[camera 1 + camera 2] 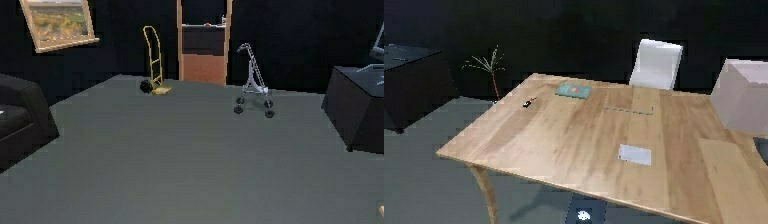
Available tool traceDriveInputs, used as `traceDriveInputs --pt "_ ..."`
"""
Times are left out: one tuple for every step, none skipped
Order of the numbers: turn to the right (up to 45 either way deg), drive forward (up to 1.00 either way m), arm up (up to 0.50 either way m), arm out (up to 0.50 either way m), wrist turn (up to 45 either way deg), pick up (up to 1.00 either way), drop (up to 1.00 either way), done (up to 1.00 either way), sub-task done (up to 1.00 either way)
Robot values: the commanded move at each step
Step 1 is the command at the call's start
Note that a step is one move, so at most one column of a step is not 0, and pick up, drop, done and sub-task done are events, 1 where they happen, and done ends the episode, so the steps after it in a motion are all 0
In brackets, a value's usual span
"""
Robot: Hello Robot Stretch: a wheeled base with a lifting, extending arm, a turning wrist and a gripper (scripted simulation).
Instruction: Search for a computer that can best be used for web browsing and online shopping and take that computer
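A: Qty, forward view?
B: 1 framed pic [58, 22], 1 yellow hand truck [153, 62], 1 wheeled walker [254, 82], 1 wood-framed doorway, 1 dark sofa [18, 118], 1 dark cabinet [358, 108]. 6 things, 6 kinds.
A: Arm side view, big stuff?
B: 1 wooden table [584, 140], 1 white chair [656, 65], 1 thin plant [489, 65], 1 beige box [739, 95], 1 dark low unit [409, 80].
A: Small stuff?
B: 4 flat-ish items: 1 teal book-like thing [573, 91], 1 small dark bit [530, 100], 1 grey slab [635, 154], 1 thin wood-coloured panel [629, 109].
A: Dark units, 2 total?
B: 1 per view; can't tell if it's the same 1.
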Motion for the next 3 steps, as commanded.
traceDriveInputs --pt "0.0 0.00 0.00 0.00 45.0 0.00 0.00 0.00 0.00" --pt "0.0 0.00 0.00 0.00 45.0 0.00 0.00 0.00 0.00" --pt "0.0 0.00 0.00 0.00 45.0 0.00 0.00 0.00 0.00"
